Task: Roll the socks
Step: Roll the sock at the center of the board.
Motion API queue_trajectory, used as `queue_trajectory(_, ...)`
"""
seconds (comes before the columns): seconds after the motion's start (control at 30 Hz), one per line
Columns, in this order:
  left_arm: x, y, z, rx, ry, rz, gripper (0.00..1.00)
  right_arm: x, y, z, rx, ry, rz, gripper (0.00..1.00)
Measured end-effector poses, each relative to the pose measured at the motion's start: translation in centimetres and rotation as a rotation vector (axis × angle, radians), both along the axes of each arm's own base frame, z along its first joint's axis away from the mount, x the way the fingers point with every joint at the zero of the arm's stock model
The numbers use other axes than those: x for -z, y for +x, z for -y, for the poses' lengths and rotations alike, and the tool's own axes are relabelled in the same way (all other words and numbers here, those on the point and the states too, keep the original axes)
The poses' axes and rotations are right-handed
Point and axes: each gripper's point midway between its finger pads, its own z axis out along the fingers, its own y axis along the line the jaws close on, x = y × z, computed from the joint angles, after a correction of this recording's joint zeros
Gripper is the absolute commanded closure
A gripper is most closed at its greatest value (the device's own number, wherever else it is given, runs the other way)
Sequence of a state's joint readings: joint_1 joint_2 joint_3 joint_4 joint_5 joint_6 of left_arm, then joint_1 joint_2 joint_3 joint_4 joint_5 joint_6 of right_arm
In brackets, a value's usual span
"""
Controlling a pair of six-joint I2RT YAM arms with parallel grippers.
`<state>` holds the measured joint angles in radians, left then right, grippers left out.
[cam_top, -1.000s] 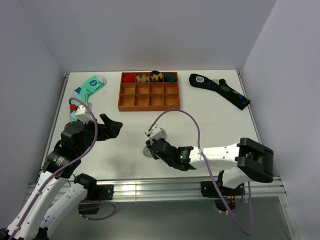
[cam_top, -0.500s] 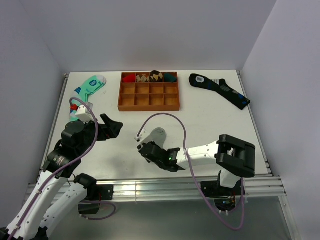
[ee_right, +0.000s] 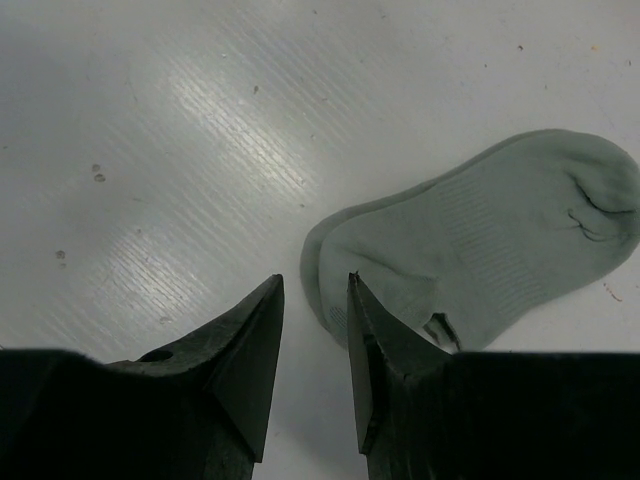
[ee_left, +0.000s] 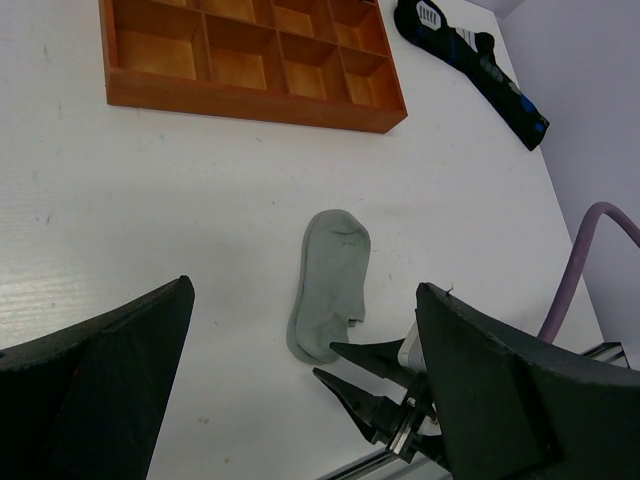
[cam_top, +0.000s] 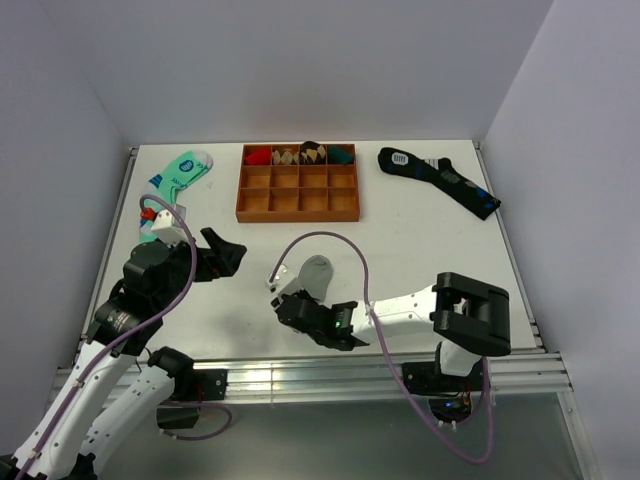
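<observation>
Socks (ee_right: 480, 250): flat on the tabletop (cam_top: 420, 240), on the side of the wooden tray (cam_top: 298, 216) that faces the arm bases, apart from it, about level with its middle columns. Long axis points roughly at the tray, toe end nearer it and cuff end farther. Cannot tell whether two layers lie stacked.

Right hand (ee_right: 312, 330): low over the tabletop at the cuff end, beyond the socks from the tray. Fingers narrowly parted, grasping nothing. The cuff edge is just ahead of the tips, slightly to one side of the gap.

Left hand (cam_top: 222, 252): released, spread wide, empty, raised. It sits off the tray's left front corner, well apart from the socks.

Judgement: right hand is nearer. The roll likely starts at the cuff and runs toward the tray.
</observation>
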<state>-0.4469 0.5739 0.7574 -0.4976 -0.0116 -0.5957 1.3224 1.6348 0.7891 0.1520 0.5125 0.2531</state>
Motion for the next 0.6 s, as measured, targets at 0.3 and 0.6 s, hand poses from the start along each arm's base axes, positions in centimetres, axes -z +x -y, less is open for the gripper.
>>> queue_trajectory(0.3,0.2,0.1,0.0,0.000,0.003,-0.006,0.01,2.0,0.1,1.2,0.021,-0.085,-0.006,0.62)
queue_trajectory(0.6,0.3,0.1,0.1,0.000,0.005,-0.011,0.00,2.2,0.0,1.6,0.030,-0.101,-0.010,0.62)
